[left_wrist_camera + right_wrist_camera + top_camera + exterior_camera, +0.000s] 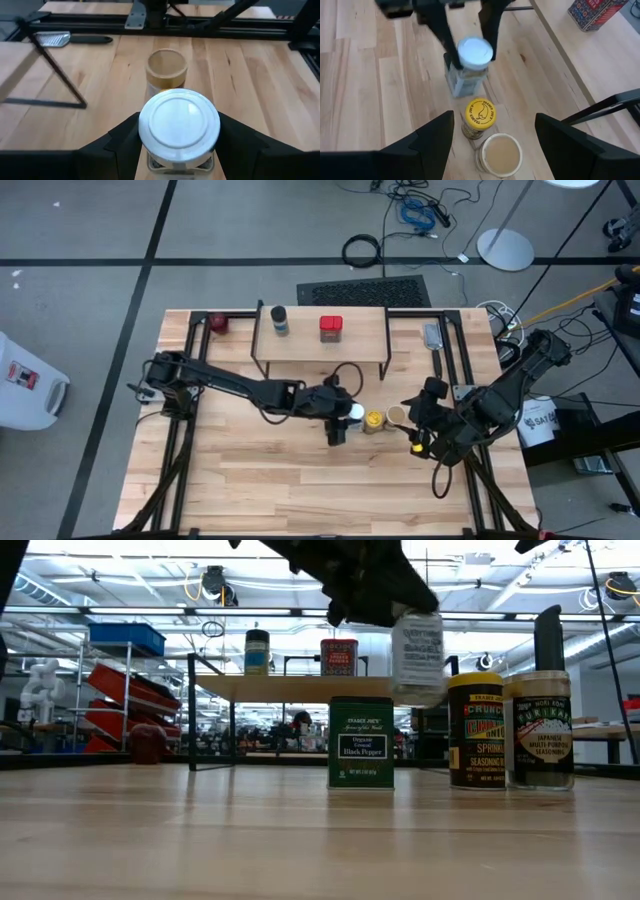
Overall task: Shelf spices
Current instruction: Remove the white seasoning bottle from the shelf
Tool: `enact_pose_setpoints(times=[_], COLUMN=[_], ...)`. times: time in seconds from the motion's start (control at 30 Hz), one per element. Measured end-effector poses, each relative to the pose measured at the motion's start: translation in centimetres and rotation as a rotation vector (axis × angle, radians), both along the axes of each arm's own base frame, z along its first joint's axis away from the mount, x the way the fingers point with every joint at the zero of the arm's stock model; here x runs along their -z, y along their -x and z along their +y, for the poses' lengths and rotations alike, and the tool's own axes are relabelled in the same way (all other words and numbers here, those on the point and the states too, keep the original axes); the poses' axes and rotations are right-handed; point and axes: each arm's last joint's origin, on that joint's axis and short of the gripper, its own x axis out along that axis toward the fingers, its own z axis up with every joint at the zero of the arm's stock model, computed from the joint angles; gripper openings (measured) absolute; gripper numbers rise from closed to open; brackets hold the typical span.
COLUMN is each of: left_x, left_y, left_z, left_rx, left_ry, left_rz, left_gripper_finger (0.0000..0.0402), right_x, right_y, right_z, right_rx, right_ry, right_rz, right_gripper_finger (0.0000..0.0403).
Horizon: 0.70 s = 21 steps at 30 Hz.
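Currently left claw (340, 420) grips white-capped jar (179, 125) at cap, lifted off surface (280, 490); looks light, rigid, smooth-sided. Right claw (418, 430) open, empty.

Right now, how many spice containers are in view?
6: dark jar and red tin on the shelf; white-capped jar in the left claw; yellow-topped jar, tan-topped jar and black pepper tin on the table. None seems hidden.

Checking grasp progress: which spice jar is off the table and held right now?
The white-capped jar, lifted clear between the left tool fingers; the other spices stand on table or shelf.
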Motion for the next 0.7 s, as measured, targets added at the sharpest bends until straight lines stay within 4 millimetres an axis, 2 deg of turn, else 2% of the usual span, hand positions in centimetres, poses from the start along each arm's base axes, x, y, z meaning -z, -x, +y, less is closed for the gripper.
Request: enact_pose_setpoints(times=[0.4,0.7], left_x=[3.6,4.3], left_y=[-1.2,-1.4], left_z=[-0.3,-0.3], left_rx=[-0.019,-0.039], left_ry=[-0.026,-0.040], left_rz=[0.076,0.087], left_gripper_finger=[0.0219,0.0219], right_x=[0.0,0.0], right_y=[0.0,0.0], right_z=[0.0,0.0], right_rx=[0.001,0.001], right_ry=[0.001,0.001], right_rz=[-0.001,-0.002], right_gripper_finger=[0.0267,0.0267])
